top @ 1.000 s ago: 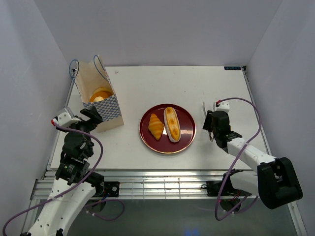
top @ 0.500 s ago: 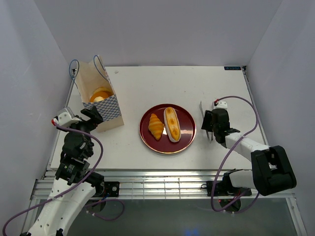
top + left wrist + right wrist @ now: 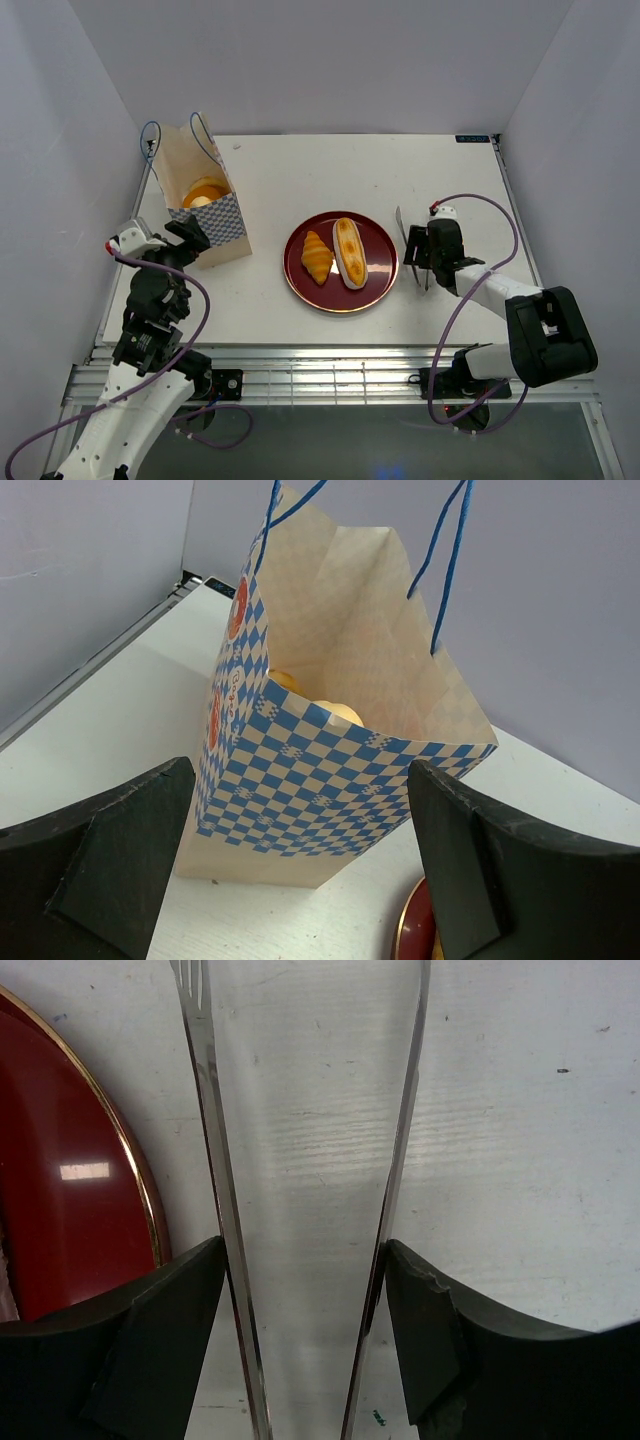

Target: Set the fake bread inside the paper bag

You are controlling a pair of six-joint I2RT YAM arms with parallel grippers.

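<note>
The paper bag (image 3: 212, 222) stands at the left, open, with round golden buns (image 3: 205, 190) inside; they also show in the left wrist view (image 3: 338, 712). A croissant (image 3: 317, 257) and an oblong roll (image 3: 349, 252) lie on the dark red plate (image 3: 379, 268). My left gripper (image 3: 190, 235) is open and empty just in front of the bag (image 3: 330, 770). My right gripper (image 3: 417, 262) is part open, holding metal tongs (image 3: 402, 233) just right of the plate. In the right wrist view the tongs' arms (image 3: 210, 1110) are spread apart over bare table beside the plate rim (image 3: 150, 1210).
White walls close in the table on the left, back and right. The bag's blue cord handles (image 3: 150, 135) stick up at the far left. The plate edge (image 3: 412, 932) shows at the bottom of the left wrist view.
My right gripper has moved left with the tongs, closer to the plate's right rim. The left arm, bag and bread have not moved.
</note>
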